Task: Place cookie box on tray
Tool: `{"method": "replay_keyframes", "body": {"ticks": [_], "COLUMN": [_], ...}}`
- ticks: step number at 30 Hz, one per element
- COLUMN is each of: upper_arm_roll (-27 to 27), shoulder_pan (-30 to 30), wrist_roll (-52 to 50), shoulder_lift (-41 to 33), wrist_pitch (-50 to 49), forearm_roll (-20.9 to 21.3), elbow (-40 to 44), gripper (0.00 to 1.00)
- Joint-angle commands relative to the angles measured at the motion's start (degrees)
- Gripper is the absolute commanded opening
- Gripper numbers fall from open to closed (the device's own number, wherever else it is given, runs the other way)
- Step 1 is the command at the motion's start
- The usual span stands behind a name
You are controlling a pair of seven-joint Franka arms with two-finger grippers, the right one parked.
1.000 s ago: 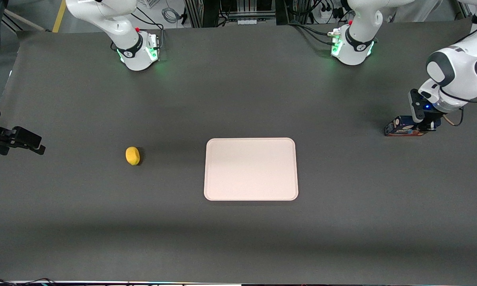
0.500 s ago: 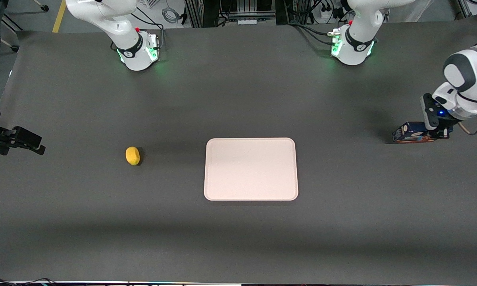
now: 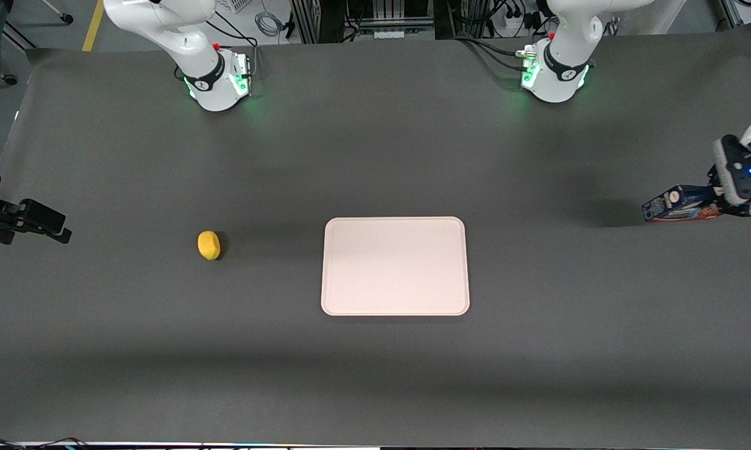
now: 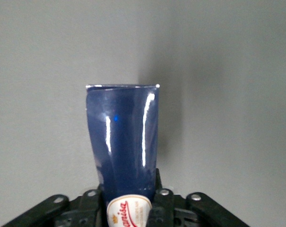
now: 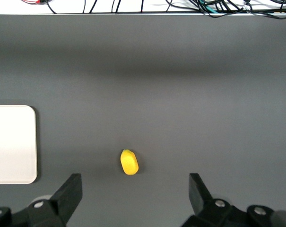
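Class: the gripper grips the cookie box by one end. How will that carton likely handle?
The cookie box is probably light: the gripper holds it off the table, cantilevered. Its glossy faces may be slippery. Being thin carton, it could dent or tilt when set on the tray.

one cookie box (image 3: 680, 204), one tray (image 3: 395, 265), one yellow object (image 3: 208, 244).

Hand (image 3: 719, 203) carried cookie box (image 3: 678, 204) farther toward working arm's table end, box now tilted.

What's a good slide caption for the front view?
Left arm's hand holds the cookie box near the working arm's table end, tray waiting.
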Motion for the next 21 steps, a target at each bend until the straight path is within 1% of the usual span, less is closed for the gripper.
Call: {"method": "replay_keyframes", "body": {"ticks": [1, 6, 12, 15, 17, 21], "upper_arm_roll": [-0.87, -5.0, -12.29, -16.77, -19.85, -26.35], "shoulder_pan": [-0.63, -0.63, -0.71, -0.71, -0.71, -1.41], "wrist_roll": [-6.74, -19.22, -39.69, -51.54, -61.12, -76.86], "shoulder_lift": [0.07, -1.16, -3.44, -4.85, -5.2, -5.38], "wrist_pitch": [-3.01, -6.43, -8.55, -9.33, -10.48, -11.18], "forearm_roll": [-0.78, -0.78, -0.86, -0.86, -0.86, -0.86], "elbow": [3.29, 5.13, 5.22, 5.14, 5.14, 6.01], "gripper": [0.25, 0.25, 0.25, 0.25, 0.25, 0.26]}}
